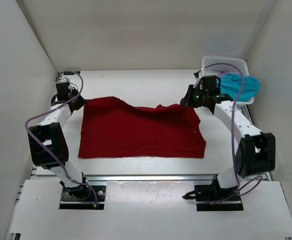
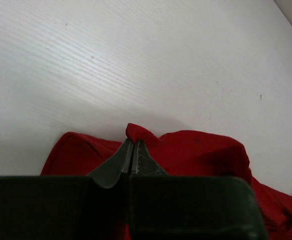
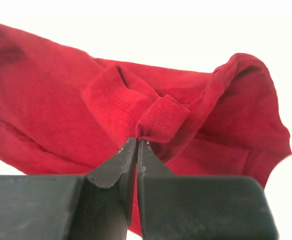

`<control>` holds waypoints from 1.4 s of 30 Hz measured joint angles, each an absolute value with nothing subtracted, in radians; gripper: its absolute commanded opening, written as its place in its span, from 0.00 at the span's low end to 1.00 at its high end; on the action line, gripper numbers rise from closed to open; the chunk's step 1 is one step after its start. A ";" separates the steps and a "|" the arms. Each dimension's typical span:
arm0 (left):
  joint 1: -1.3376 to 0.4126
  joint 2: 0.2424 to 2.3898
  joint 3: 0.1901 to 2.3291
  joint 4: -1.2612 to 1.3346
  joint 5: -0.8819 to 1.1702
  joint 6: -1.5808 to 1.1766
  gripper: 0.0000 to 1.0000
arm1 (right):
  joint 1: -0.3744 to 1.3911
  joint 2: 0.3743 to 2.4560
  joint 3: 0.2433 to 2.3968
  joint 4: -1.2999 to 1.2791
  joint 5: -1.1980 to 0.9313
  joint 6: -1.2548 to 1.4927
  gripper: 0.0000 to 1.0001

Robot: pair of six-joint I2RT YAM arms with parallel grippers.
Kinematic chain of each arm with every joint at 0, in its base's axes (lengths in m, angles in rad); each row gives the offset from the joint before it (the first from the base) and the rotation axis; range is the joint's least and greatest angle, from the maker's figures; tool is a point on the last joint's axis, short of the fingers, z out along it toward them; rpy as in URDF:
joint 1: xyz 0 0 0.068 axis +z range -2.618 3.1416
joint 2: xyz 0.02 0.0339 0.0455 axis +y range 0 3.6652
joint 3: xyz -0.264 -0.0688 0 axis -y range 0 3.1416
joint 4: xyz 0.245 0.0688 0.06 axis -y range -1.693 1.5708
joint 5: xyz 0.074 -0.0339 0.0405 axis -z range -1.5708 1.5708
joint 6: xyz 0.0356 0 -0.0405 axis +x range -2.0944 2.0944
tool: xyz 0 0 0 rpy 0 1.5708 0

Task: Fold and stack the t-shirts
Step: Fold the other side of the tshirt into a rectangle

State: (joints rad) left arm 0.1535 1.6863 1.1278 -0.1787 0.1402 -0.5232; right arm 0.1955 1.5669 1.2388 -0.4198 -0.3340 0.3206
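Left fingers (image 2: 118,162) pressed together, pinching a small peak of the red t-shirt (image 1: 140,131) at its far left corner. Right fingers (image 3: 121,161) clamped on a folded hem at the far right corner. Rest of the shirt spread on the table (image 1: 135,82) between the arms. At far right, teal t-shirt (image 1: 241,85) draped over the white basket (image 1: 225,62) rim, just behind the right wrist.

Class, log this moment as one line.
left pincer: shut on deep red cloth t-shirt | right pincer: shut on same
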 measured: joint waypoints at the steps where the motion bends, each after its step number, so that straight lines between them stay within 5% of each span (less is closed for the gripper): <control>1: 0.160 1.662 1.109 -0.178 0.139 -0.523 0.00 | 0.196 1.528 1.208 -0.399 -0.333 0.326 0.00; 26: 0.269 1.549 0.893 -0.156 0.177 -0.540 0.00 | 0.155 0.888 0.505 -0.290 -0.290 0.437 0.00; 34: 0.303 1.550 0.779 -0.130 0.258 -0.598 0.20 | 0.107 0.834 0.337 -0.292 -0.314 0.498 0.05; 39: 0.384 1.485 0.653 -0.096 0.286 -0.686 0.48 | 0.094 0.807 0.336 -0.291 -0.310 0.509 0.25; 42: 0.390 1.338 0.594 -0.082 0.248 -0.728 0.51 | 0.083 0.779 0.338 -0.292 -0.290 0.514 0.34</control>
